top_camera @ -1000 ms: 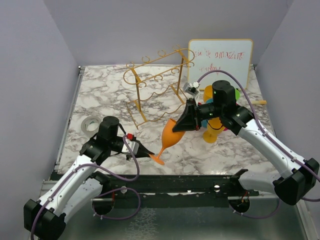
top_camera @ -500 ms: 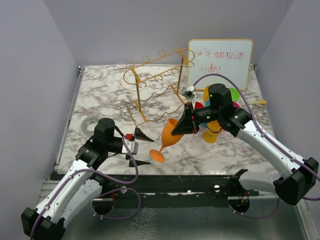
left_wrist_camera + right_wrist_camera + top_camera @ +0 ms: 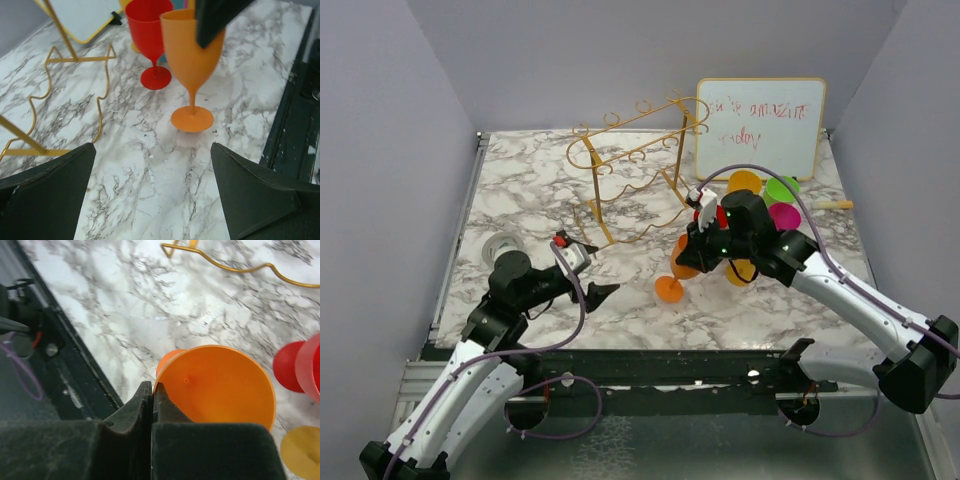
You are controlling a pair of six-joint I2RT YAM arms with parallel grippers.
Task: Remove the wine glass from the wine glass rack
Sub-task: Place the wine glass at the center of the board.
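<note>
The left pincer (image 3: 594, 267) is wide open and holds nothing. It sits high over the bench (image 3: 520, 190), a little to the left of the orange wine glass (image 3: 672, 280) and not touching it. The glass stands up straight, off the gold wine glass rack (image 3: 630, 160), in front of the rack's feet and a bit to the right. The right pincer (image 3: 695, 245) is closed on the rim of the glass, squeezing the thin edge between its two fingers.

From above, the right arm covers most of the glass's cup, so mostly the round foot shows. I cannot tell if the foot sits fully on the bench. A red glass (image 3: 718, 212) and other colored glasses (image 3: 782, 200) are partly hidden behind the arm. The red writing on the white-board (image 3: 760, 125) is hard to read.

The bench is white and grey marble, with a roll of tape (image 3: 503, 247) on its left side. Plain grey walls (image 3: 620, 60) stand around it.
</note>
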